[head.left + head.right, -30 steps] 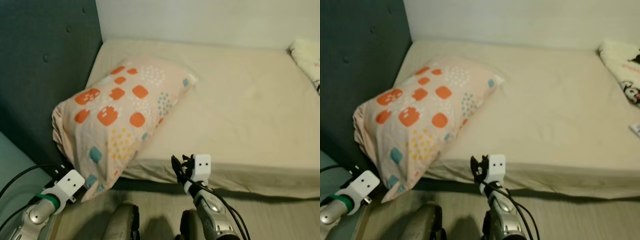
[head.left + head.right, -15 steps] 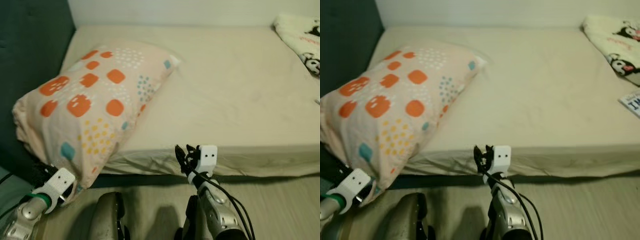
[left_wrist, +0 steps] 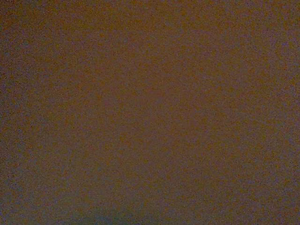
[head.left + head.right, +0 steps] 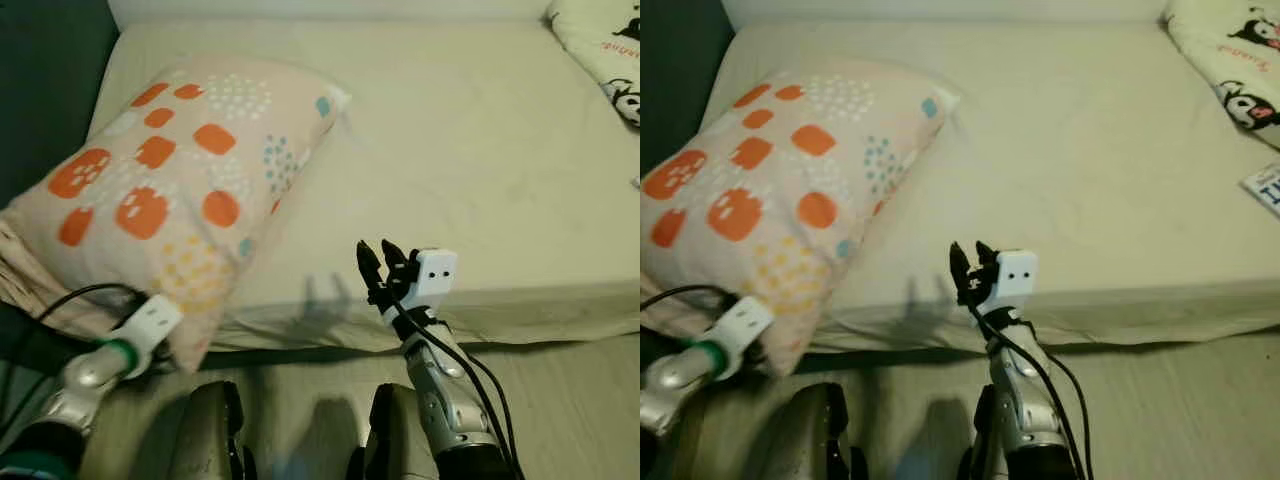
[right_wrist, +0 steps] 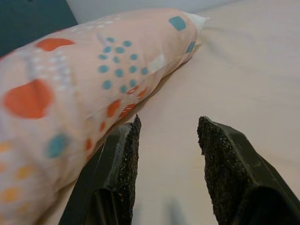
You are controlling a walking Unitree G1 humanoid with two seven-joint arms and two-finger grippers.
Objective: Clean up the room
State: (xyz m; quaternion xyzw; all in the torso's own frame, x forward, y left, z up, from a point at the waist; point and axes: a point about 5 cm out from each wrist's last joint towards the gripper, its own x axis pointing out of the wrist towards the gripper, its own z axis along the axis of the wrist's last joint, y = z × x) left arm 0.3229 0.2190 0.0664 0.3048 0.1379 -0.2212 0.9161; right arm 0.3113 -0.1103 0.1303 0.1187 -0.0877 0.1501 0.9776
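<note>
Stretching across the upper part of the head views is a bed [image 4: 480,150] with a pale cream sheet, its near edge running just above the wooden floor [image 4: 560,400]. On the bed's left end lies a large peach pillow [image 4: 170,190] patterned with orange blotches and teal and yellow dots; its lower corner hangs over the mattress edge beside a dark teal headboard [image 4: 45,90]. At the far right corner of the bed sits a white blanket with black cartoon prints [image 4: 1225,60], and the edge of a printed card [image 4: 1265,185] rests near it on the sheet. The right gripper [image 4: 377,268] is raised at the near edge of the mattress, just right of the pillow, with its two black fingers [image 5: 124,164] spread apart and holding nothing. The left gripper [image 4: 150,322] sits low against the pillow's overhanging corner; its fingers are hidden under the fabric, so I cannot tell their state, and its wrist view is dark.
</note>
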